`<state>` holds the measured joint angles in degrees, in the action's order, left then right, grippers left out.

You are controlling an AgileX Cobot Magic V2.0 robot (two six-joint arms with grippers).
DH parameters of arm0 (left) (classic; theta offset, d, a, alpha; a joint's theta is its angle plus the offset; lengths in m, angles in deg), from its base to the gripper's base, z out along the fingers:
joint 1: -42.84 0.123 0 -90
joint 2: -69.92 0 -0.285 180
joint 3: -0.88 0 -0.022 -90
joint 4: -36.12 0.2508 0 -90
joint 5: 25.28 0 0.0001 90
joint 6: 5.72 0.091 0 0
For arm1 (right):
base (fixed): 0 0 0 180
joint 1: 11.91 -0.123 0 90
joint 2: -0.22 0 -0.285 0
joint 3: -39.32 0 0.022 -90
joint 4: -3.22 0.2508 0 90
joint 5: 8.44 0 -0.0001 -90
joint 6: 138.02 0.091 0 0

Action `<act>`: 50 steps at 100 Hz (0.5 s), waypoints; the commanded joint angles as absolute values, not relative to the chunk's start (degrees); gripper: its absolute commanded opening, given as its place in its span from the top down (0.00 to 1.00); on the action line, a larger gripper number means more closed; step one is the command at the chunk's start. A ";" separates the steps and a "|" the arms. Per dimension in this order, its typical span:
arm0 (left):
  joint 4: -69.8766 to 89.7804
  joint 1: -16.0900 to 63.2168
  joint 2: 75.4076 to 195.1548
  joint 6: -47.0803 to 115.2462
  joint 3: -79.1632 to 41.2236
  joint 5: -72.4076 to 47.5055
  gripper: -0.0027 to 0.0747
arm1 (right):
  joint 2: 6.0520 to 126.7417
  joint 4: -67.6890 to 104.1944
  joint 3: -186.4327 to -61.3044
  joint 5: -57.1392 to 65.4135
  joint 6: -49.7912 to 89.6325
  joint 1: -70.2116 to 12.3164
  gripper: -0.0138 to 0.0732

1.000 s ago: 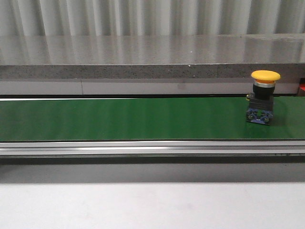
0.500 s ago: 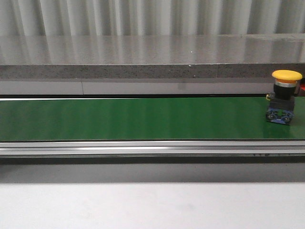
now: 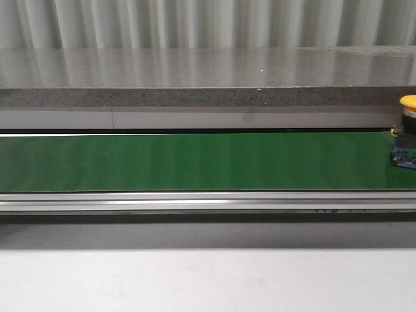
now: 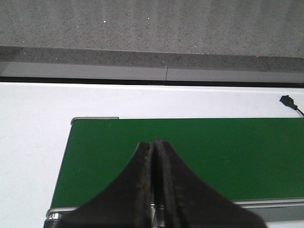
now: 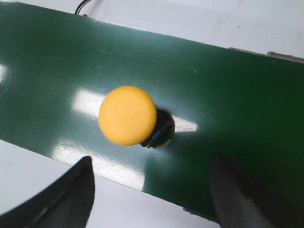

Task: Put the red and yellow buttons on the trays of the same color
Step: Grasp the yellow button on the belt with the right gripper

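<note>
A yellow button point(image 3: 408, 130) stands upright on the green conveyor belt point(image 3: 195, 161), right at the right-hand edge of the front view, where the frame cuts it off — only part of its domed yellow cap, its dark neck and its blue base show there. The belt runs the full width of that view between a pale metal rail point(image 3: 195, 201) on the near side and a grey speckled ledge point(image 3: 195, 78) behind it; the white worktop point(image 3: 195, 279) lies in front.

The right wrist view looks straight down on the same yellow button point(image 5: 127, 115). Its round cap hides most of the body, with a sliver of the dark and blue base peeking out beside it. It sits on the belt point(image 5: 228, 95) nearer the belt's edge that borders the white worktop point(image 5: 28, 166) than the far edge. The right gripper point(image 5: 154, 190) hangs above with its jaws spread wide, one dark finger point(image 5: 71, 194) to each side of the button and neither touching it.

In the left wrist view the left gripper point(image 4: 154, 190) has its jaws pressed together with nothing between them — the two dark fingertips point(image 4: 142, 156) meet over one end of the belt point(image 4: 228, 156), near its corner. White worktop point(image 4: 33, 142) surrounds that end, and a small black cable end point(image 4: 287, 100) lies on it beyond the belt.
</note>
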<state>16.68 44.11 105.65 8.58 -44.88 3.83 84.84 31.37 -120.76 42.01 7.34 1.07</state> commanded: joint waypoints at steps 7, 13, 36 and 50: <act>15.32 43.65 105.82 8.77 -43.34 -0.40 0.99 | 85.86 32.21 -122.10 39.47 6.67 0.92 0.25; 15.32 43.65 105.82 8.77 -43.34 -0.40 0.99 | 86.80 32.21 -122.15 39.12 6.67 0.92 0.25; 15.32 43.65 105.82 8.77 -43.34 -0.40 0.99 | 88.67 32.21 -122.15 35.18 6.60 0.45 0.25; 15.32 43.65 105.82 8.77 -43.34 -0.40 0.99 | 90.22 32.21 -122.15 32.59 6.53 0.33 0.25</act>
